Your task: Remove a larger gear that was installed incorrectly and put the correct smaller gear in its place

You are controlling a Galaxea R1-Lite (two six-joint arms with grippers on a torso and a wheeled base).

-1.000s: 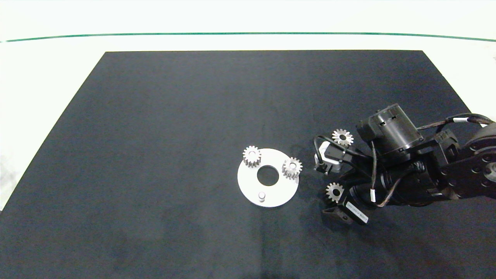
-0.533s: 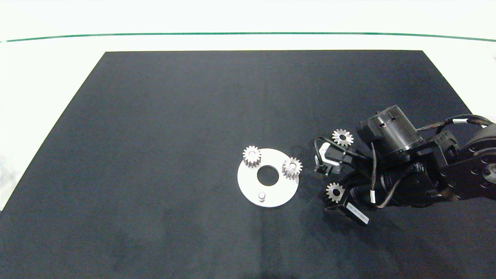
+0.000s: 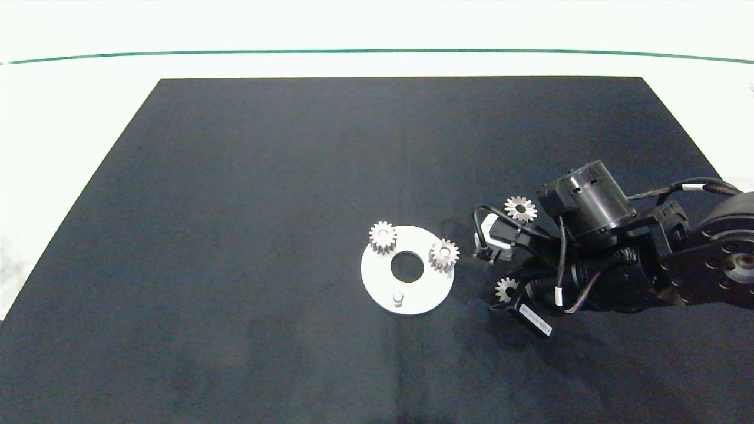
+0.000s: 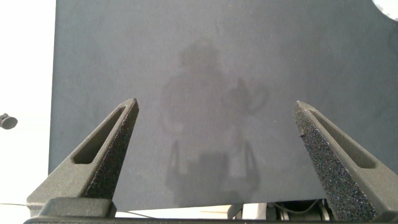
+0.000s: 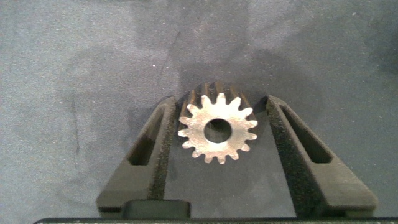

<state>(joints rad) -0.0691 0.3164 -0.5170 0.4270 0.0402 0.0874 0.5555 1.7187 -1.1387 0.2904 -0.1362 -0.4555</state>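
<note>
The smaller gear [image 5: 217,129] lies flat on the black mat [image 3: 265,176], right of the white round plate [image 3: 377,282]. My right gripper [image 5: 221,104] is low over it with one finger on each side. One finger [image 5: 163,140] touches its teeth and a thin gap shows at the other, so the gripper is open. From above, the smaller gear [image 3: 505,288] is half hidden under the right gripper [image 3: 508,297]. The larger gear [image 3: 521,208], with sharp teeth, lies loose on the mat beside the right arm. My left gripper [image 4: 214,104] hangs open and empty over the mat's edge.
Two small gears [image 3: 383,237] [image 3: 443,255] sit on the plate, which also has a bare peg [image 3: 398,298] and a centre hole [image 3: 407,266]. The right arm's body and cables [image 3: 595,265] crowd the mat's right side. A white table edge [image 4: 25,93] borders the mat.
The right gripper has sunk and shifted slightly left over the smaller gear, so it now hides part of it. The gears have not moved.
</note>
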